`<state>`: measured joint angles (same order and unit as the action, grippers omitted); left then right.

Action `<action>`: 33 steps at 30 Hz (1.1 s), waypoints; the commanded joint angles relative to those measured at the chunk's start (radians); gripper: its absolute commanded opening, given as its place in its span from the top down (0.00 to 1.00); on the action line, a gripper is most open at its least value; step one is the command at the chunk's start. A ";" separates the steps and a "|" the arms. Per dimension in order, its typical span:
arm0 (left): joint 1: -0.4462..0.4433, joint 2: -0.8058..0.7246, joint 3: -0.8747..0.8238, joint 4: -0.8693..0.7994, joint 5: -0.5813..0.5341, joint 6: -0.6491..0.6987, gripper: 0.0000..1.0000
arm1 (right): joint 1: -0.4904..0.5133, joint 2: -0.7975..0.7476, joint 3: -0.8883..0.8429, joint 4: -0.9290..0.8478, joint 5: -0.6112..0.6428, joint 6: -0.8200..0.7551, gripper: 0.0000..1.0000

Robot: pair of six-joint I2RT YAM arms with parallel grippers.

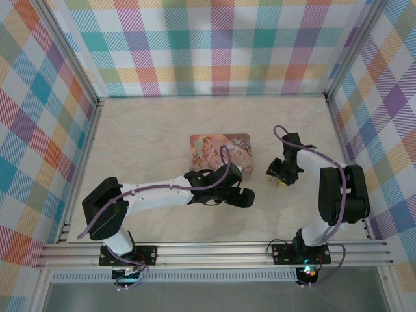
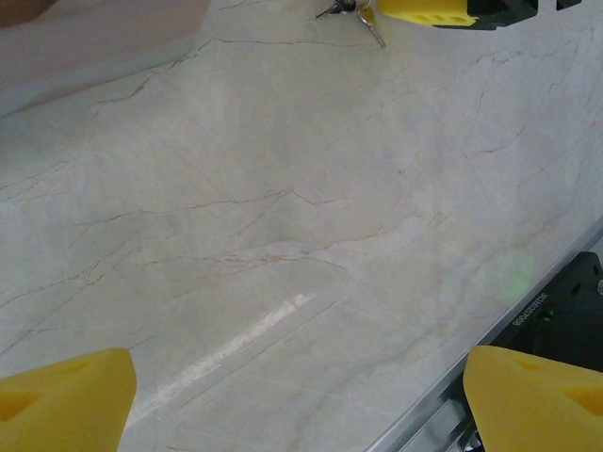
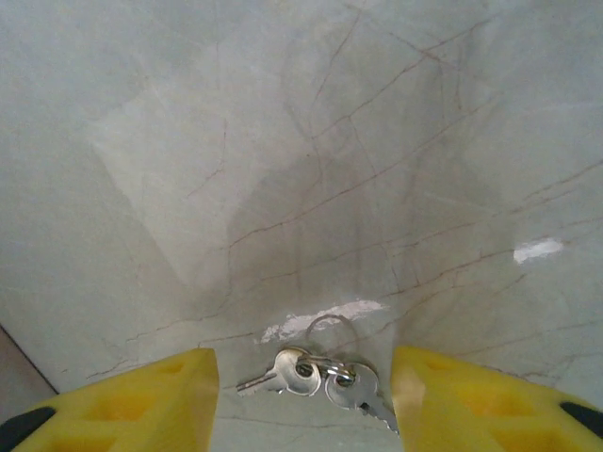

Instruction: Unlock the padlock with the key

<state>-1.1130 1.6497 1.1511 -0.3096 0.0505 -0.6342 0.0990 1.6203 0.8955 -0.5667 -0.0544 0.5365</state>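
**A:** What is the room like?

**B:** Plaid-patterned walls (image 1: 221, 45) in many colours close three sides round a pale, marble-veined desk (image 1: 143, 130). A silver aluminium rail (image 1: 214, 250) runs along the near edge.

**A:** And the arms?

**B:** The left arm (image 1: 156, 193), white with black joints, stretches low towards the middle of the desk. The right arm (image 1: 341, 192) stands folded at the right side.

**A:** Anything large lying there?

**B:** A pink illustrated rectangular tin (image 1: 221, 151) lies flat at the centre, just beyond the left arm's wrist.

**A:** The left jaws?

**B:** Wide open. Their yellow fingers (image 2: 66, 400) stand far apart above bare desk, with nothing between them.

**A:** The right jaws?

**B:** Open too, but narrower. Their yellow fingers (image 3: 141, 400) straddle two small silver keys on a thin wire ring (image 3: 363, 395). The keys lie flat on the desk, to the right of the tin.

**A:** Do the fingers touch the keys?

**B:** On one side there is a clear gap. On the other, a key's tip comes just beside the finger, and I cannot tell whether they meet.
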 commanded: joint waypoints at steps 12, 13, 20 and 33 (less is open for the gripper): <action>-0.014 0.036 0.053 -0.020 -0.005 0.010 0.10 | -0.008 -0.006 -0.064 0.025 -0.089 -0.019 0.67; -0.015 0.039 0.057 -0.021 -0.005 0.010 0.10 | -0.007 -0.008 -0.070 0.026 -0.093 -0.019 0.69; -0.014 0.058 0.070 -0.026 -0.003 0.008 0.10 | -0.003 -0.013 -0.097 0.031 -0.091 -0.020 0.71; -0.015 0.086 0.094 -0.043 -0.011 0.006 0.11 | 0.006 -0.036 -0.127 0.031 -0.091 -0.009 0.96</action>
<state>-1.1133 1.7260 1.2102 -0.3233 0.0498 -0.6346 0.0845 1.5692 0.8101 -0.4995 -0.0792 0.5262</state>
